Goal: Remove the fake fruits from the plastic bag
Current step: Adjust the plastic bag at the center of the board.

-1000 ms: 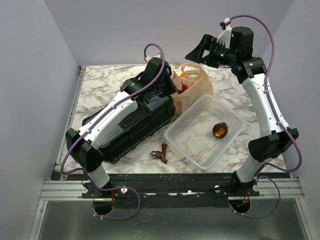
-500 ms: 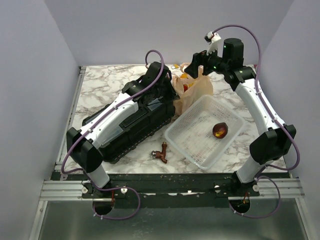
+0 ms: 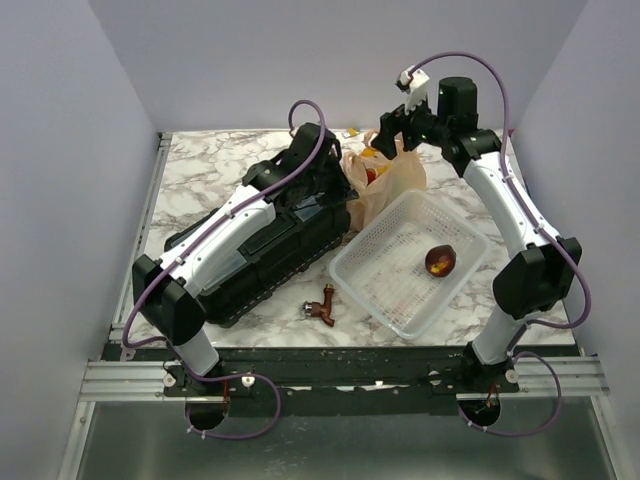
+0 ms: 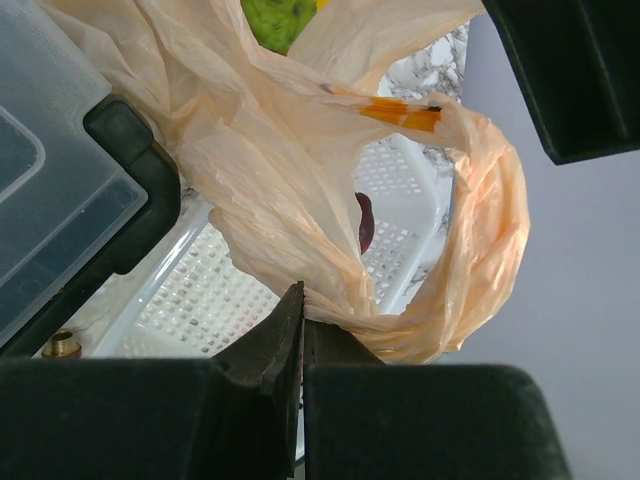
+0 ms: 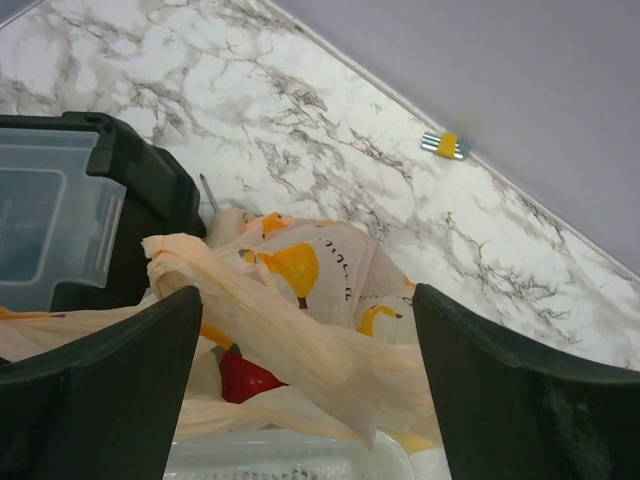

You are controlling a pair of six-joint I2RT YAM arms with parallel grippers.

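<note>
Tan crinkly plastic bag [image 3: 388,178] sits at far side of table, betw. black case [image 3: 270,250] and basket [image 3: 390,272], fake fruits [image 5: 245,378] inside. L gripper [image 4: 300,325] is clamped on the bag's rim. R gripper [image 5: 305,300], jaws wide, hangs just above the bag mouth w/ a red fruit straight below betw. its fingers, so R arm is the nearer free one.

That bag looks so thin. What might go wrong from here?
The left gripper pinches only a thin fold of the plastic bag; it might slip or tear. The open right gripper, hovering over the bag's mouth, may catch loose film rather than the red fruit half buried beneath it.
</note>
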